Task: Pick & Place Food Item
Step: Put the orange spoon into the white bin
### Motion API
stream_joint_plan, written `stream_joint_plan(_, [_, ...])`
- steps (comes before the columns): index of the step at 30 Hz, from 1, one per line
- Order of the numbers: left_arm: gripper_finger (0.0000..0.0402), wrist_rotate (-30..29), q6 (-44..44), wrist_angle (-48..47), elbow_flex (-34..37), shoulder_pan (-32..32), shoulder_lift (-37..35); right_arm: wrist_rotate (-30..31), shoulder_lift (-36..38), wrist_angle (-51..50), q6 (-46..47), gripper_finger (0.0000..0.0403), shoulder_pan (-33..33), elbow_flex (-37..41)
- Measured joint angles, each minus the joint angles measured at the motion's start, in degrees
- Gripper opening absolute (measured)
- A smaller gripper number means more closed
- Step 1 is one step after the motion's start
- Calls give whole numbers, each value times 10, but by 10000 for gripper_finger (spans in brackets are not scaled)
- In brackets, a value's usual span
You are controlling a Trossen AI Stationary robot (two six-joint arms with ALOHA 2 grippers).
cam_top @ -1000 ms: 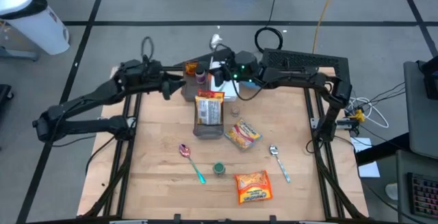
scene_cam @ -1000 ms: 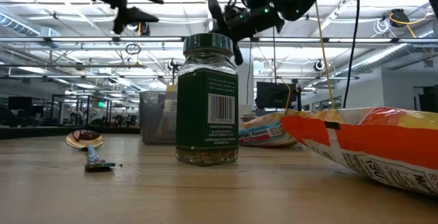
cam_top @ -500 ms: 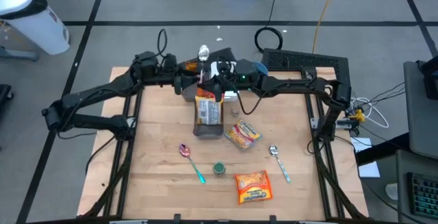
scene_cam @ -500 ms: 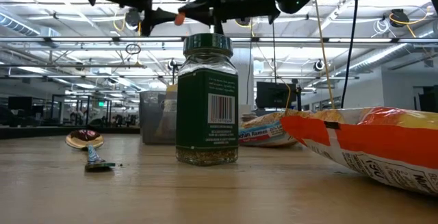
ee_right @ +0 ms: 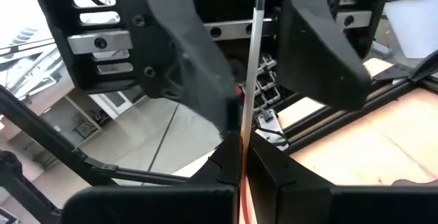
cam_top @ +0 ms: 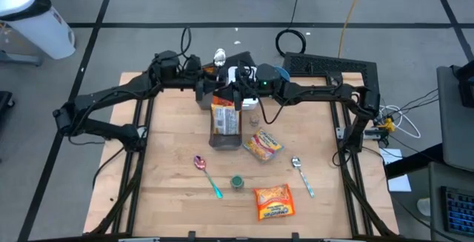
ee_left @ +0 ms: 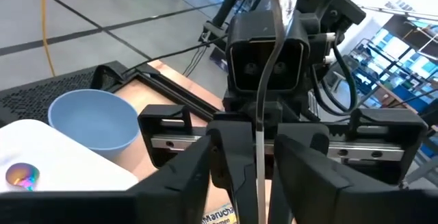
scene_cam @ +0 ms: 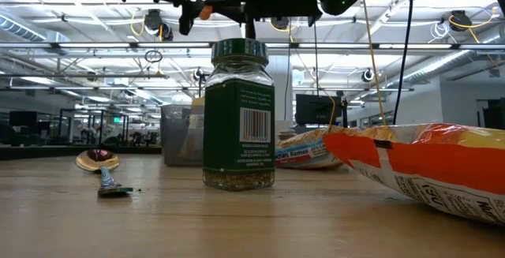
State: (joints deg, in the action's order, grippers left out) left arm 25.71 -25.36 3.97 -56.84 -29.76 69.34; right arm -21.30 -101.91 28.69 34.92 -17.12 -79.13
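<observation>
Right fingers: clamped shut on the thin handle of a metal spoon (ee_right: 249, 80); the right gripper (ee_right: 241, 177) is held above the table's far middle.
Left fingers: parted narrowly, one on each side of the same handle, with a slim gap visible on both sides; nothing is gripped yet by the left gripper (ee_left: 259, 183).
Spoon: held upright between the two facing grippers, its bowl uppermost.
Step judged: a hand-over of the spoon from right to left.
Doing it well: the handle is best centred between the left fingers before they are closed, and the right grip released only once the left one is seen to be firm.
Food items: a noodle packet (cam_top: 227, 118) is seen in a clear container just below the grippers; an orange snack bag (cam_top: 272, 201) lies near the front edge, well apart.
Blue bowl (ee_left: 96, 125): set near the far edge.
</observation>
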Motion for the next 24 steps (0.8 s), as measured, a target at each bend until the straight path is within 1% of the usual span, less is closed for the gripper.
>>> stream_joint_plan(6, [78, 0, 0, 0, 0, 0, 0, -1, 0, -2, 0, 0, 0, 0])
stream_joint_plan(11, [39, 6, 2, 0, 0, 0, 0, -15, 0, -5, 0, 0, -5, 0])
stream_joint_plan(15, [32, 24, 9, 0, 0, -1, 0, -17, 0, -6, 0, 0, -9, 0])
stream_joint_plan(24, [46, 24, 13, -5, 0, -13, 0, -14, 0, -7, 0, 0, -13, 0])
